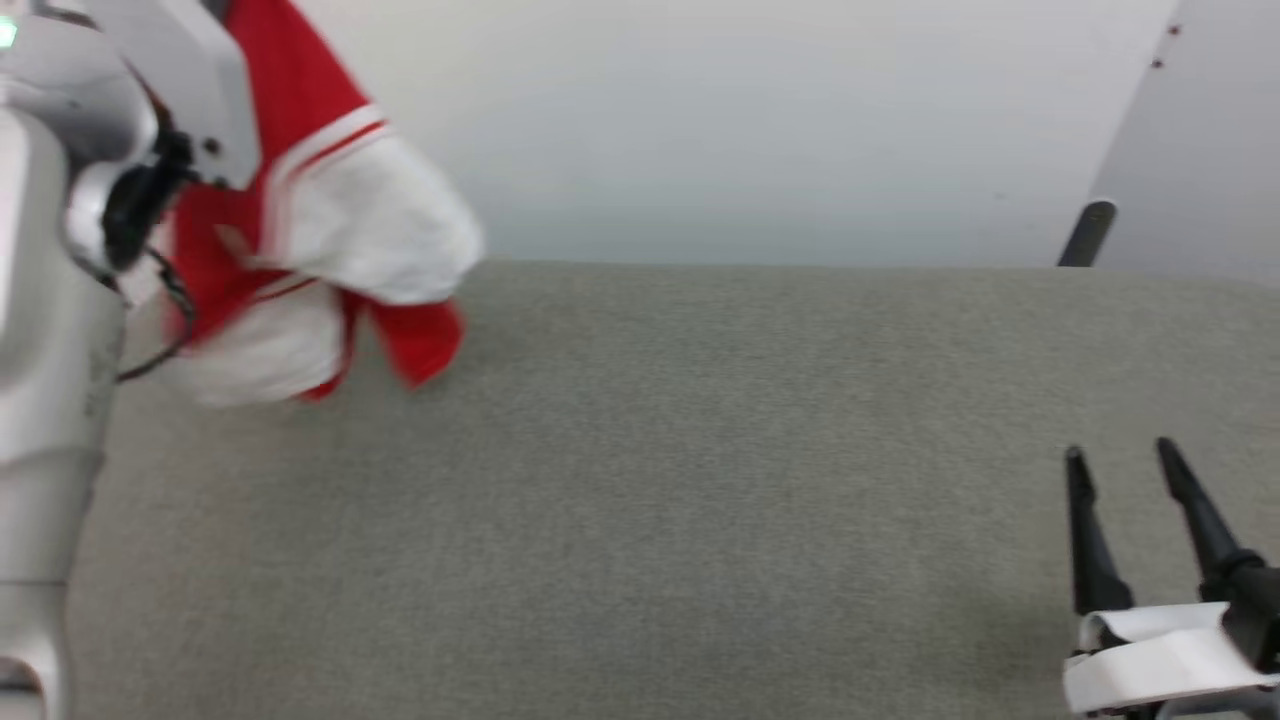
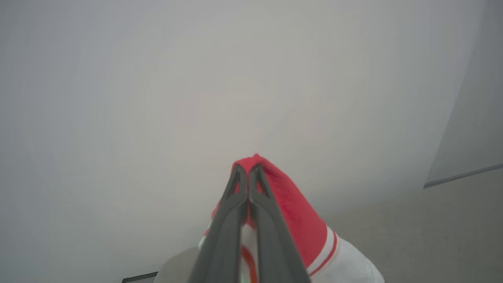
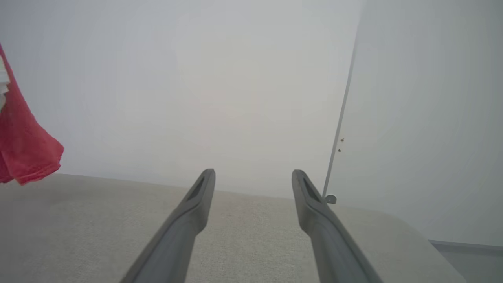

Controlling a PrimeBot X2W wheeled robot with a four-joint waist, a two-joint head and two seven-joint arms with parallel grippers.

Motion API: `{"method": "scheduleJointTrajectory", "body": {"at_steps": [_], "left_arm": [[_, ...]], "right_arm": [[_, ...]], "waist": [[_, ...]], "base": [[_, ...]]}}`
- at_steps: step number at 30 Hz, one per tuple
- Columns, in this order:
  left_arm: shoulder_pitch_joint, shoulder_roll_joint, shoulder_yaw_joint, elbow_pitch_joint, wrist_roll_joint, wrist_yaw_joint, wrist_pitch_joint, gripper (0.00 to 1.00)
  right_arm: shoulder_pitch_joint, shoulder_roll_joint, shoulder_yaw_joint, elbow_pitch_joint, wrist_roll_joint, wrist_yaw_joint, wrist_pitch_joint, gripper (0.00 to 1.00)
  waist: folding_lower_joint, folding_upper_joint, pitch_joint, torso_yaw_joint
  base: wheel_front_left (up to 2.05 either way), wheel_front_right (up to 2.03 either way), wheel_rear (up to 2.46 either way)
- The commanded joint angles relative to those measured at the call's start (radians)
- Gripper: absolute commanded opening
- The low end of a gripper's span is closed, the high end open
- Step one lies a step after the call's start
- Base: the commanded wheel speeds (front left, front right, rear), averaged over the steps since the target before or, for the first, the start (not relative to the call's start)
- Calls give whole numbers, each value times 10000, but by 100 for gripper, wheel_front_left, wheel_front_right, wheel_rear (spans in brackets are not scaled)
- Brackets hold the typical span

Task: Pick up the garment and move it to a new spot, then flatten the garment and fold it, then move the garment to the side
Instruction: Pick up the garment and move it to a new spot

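We find the garment (image 1: 330, 230) lifted above the grey fabric surface (image 1: 700, 480), hanging in a bunch at the far left of the head view. Its red body is uppermost, a white sleeve with red-and-white striped trim bulges out to the right, and a red corner dangles lowest. The lower folds are blurred, so we cannot tell whether they brush the surface or hang just clear of it. In the left wrist view, the left gripper (image 2: 247, 169) has its two dark fingers pressed together on a peak of red cloth that pokes up just past the tips. The rest of the cloth drapes away behind them, down to the striped trim and white sleeve at the bottom of that view. The pale left arm (image 1: 60, 300) rises along the left edge of the head view, its wrist covering the top of the garment. The right gripper (image 1: 1120, 452) sits at the lower right, well apart from the garment, fingers spread wide and holding nothing. Beyond the surface stands a pale wall (image 1: 750, 120), with a dark slanted post (image 1: 1087, 232) by the far right edge.
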Motion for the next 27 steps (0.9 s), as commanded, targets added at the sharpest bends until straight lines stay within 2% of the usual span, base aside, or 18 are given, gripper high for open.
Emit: {"method": "scheduleJointTrajectory", "body": {"at_steps": [1, 11, 14, 27], "left_arm": [[273, -132, -27, -465, -149, 144, 199, 0], [1133, -833, -419, -1960, -494, 702, 1047, 0], [1623, -1085, -690, -2372, -585, 875, 1419, 0], [3648, -1597, -1361, -2511, -1333, 1152, 2435, 0]], "right_arm": [[113, -26, -277, -89, -118, 3, 35, 100], [138, 45, -1083, -191, -221, 3, -16, 100], [202, 103, -1118, -233, -249, 3, 20, 100], [-11, 183, -813, 330, 31, 3, -262, 100]], "waist": [[0, 0, 22, -418], [0, 0, 184, -1473], [0, 0, 288, -2007], [0, 0, 824, -3163]], "base": [[0, 0, 0], [0, 0, 0], [0, 0, 0], [0, 0, 0]]}}
